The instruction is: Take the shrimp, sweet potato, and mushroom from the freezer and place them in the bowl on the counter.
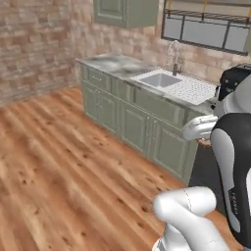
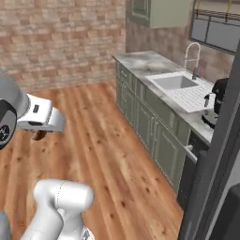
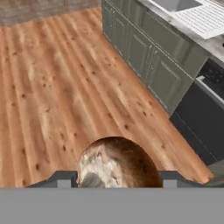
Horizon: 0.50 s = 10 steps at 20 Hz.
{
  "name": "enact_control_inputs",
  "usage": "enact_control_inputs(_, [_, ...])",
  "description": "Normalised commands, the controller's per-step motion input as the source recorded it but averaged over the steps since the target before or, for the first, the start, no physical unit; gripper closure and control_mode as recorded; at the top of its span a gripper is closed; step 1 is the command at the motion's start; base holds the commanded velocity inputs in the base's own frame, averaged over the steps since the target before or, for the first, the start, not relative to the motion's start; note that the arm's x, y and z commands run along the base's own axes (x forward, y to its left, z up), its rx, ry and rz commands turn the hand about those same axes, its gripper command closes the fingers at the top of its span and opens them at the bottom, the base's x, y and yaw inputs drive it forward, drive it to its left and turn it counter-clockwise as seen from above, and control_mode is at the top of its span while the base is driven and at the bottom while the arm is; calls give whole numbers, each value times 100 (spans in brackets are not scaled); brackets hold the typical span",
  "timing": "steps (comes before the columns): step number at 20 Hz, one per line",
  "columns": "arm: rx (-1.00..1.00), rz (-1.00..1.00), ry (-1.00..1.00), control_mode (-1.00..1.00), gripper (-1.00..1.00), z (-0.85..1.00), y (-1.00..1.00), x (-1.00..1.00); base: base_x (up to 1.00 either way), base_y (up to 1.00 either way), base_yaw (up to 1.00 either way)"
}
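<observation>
Jaws grasp a brown mushroom (image 3: 118, 164) above wooden floor (image 3: 57, 96), beside green cabinets (image 3: 148, 52).

Tabletop (image 1: 110, 63): pale marbled stone, running from the brick corner toward the right.
Sink (image 1: 159, 79): set into the tabletop, with a ribbed draining board to its right.
Tap (image 1: 174, 56): curved metal, standing behind the sink.
Cabinets (image 1: 132, 117): green, below the tabletop.
Dark appliance (image 1: 231, 81): on the tabletop at far right.
Floor (image 1: 63, 171): wooden planks.
Arm (image 1: 223, 162): white with dark joints, lower right.
</observation>
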Motion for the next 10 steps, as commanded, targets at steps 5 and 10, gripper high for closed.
enact_control_inputs(5, [0,0,0,100,100,0,0,0,42,18,-77])
enact_control_inputs(10, [0,0,0,100,100,0,0,0,51,32,-75])
